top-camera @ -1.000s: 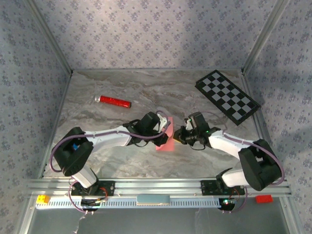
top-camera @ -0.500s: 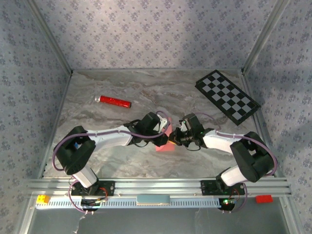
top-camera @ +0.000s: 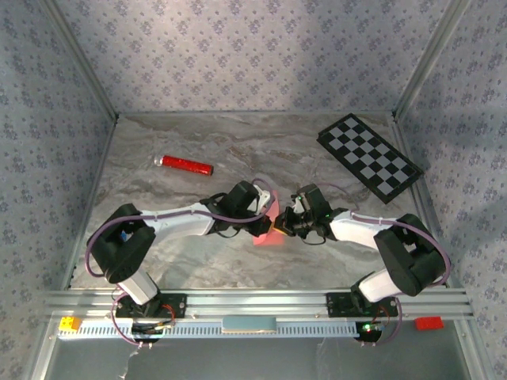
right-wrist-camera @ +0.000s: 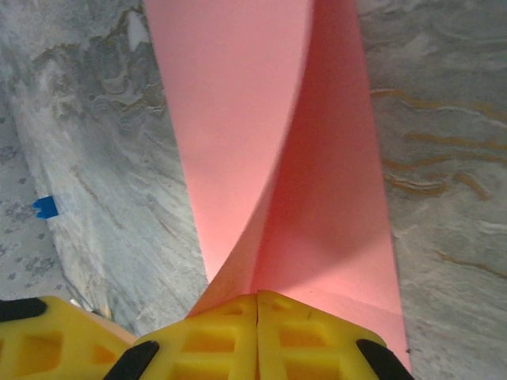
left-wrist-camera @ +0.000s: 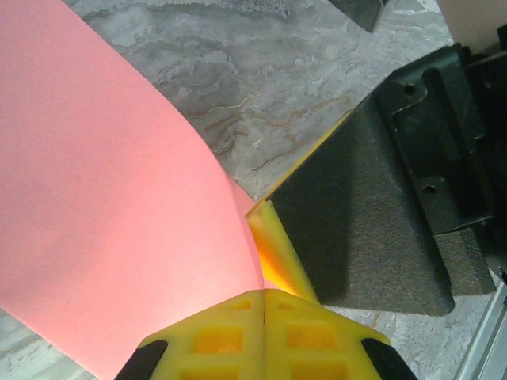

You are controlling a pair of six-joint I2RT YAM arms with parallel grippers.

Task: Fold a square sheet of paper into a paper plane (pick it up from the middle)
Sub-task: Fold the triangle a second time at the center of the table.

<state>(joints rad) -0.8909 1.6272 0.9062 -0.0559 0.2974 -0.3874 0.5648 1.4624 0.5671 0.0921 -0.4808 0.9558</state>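
Paper: the thin, matte pink square sheet of paper [top-camera: 268,236] is plain and smooth. It sits at the middle of the table, pinched between the two grippers, with its lower part showing as a flat pink patch below them.
Paper shape: in the right wrist view it bends in a soft curve, and two layers narrow down into the pads. In the left wrist view it is one broad bowed surface with a clean curved edge.
Left jaws: the left gripper [left-wrist-camera: 263,294] has ribbed yellow foam pads pressed together, clamped on the edge of the sheet.
Right jaws: the right gripper [right-wrist-camera: 258,297] has the same yellow pads, closed on the sheet where its layers meet. Its black, angular finger stands just beside the left pads.
Table: the grey marble-patterned table top [top-camera: 158,198] is flat, with tan veins.
Cylinder: a glossy red cylinder [top-camera: 184,165] lies on its side at the left rear, well apart from the paper.
Board: a flat black-and-white checkerboard [top-camera: 369,157] lies turned at an angle in the right rear corner, near the frame post.
Edges: floral wallpapered walls [top-camera: 253,55] and aluminium posts [top-camera: 79,59] close in three sides. A slotted metal rail [top-camera: 253,301] runs along the near edge.
Open room: bare marble stretches behind the grippers, between cylinder and board, and along the left front beside the left arm.
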